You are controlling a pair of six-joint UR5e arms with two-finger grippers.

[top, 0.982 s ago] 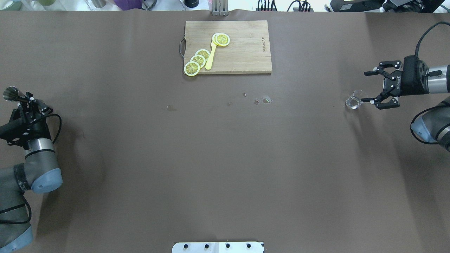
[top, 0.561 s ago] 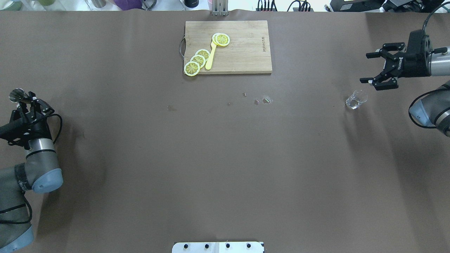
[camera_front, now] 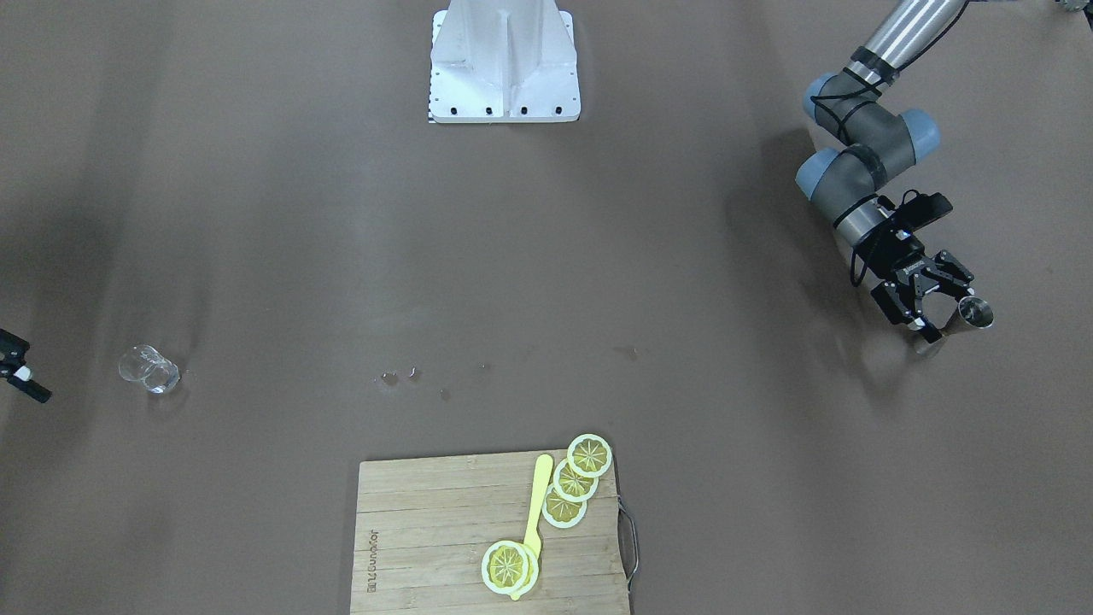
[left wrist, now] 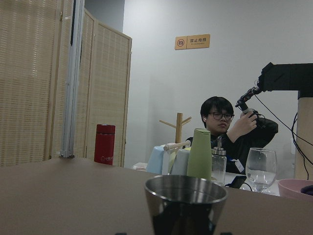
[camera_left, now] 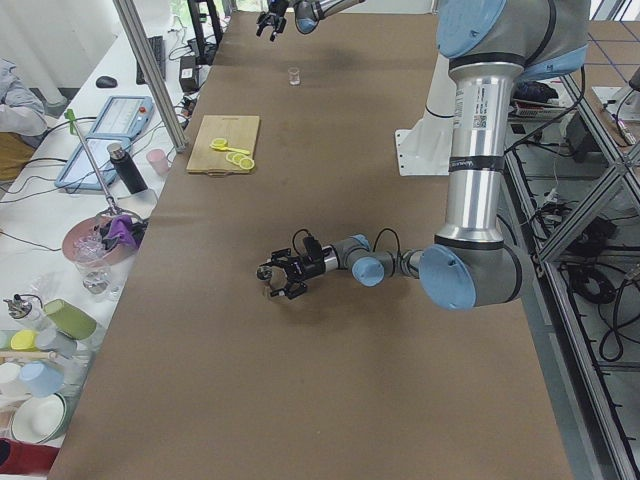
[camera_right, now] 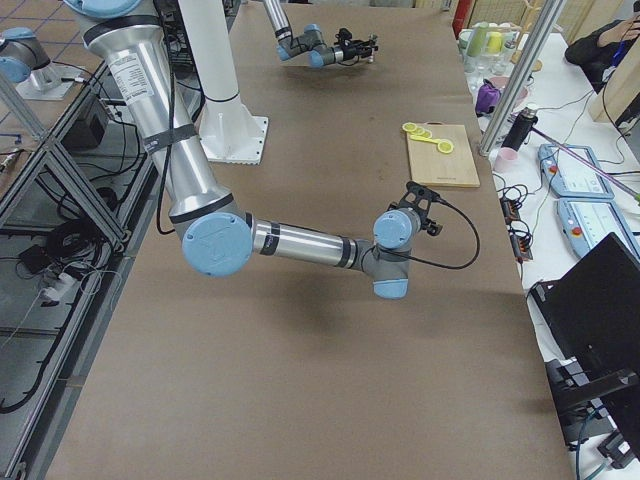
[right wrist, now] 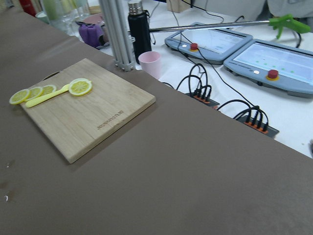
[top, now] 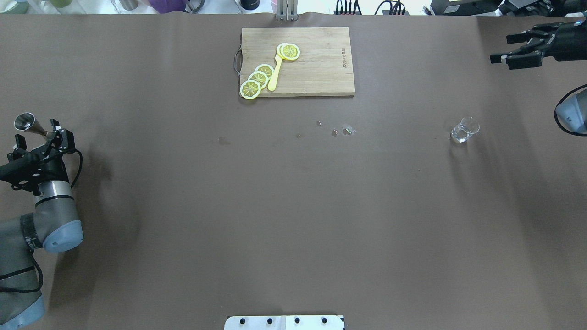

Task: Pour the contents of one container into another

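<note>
A small clear glass (top: 464,129) (camera_front: 148,369) (camera_left: 293,76) stands alone on the brown table, right of centre in the overhead view. My right gripper (top: 501,48) hangs open and empty well behind and to the right of it, near the far right corner. At the left edge my left gripper (top: 40,133) (camera_front: 943,301) is opening around a metal jigger (top: 24,122) (camera_front: 974,313) with its mouth up. In the left wrist view the jigger (left wrist: 186,203) fills the bottom centre; its contents do not show.
A wooden cutting board (top: 316,68) (camera_front: 427,530) (right wrist: 98,122) with lemon slices (top: 258,79) and a yellow spoon (top: 275,73) lies at the far middle. Small spill marks (top: 341,131) dot the centre. Cables, a pink cup (right wrist: 149,64) and control boxes sit beyond the far edge.
My right gripper has drawn back from the glass, moving away and to the right, still open. My left gripper has opened around the jigger.
</note>
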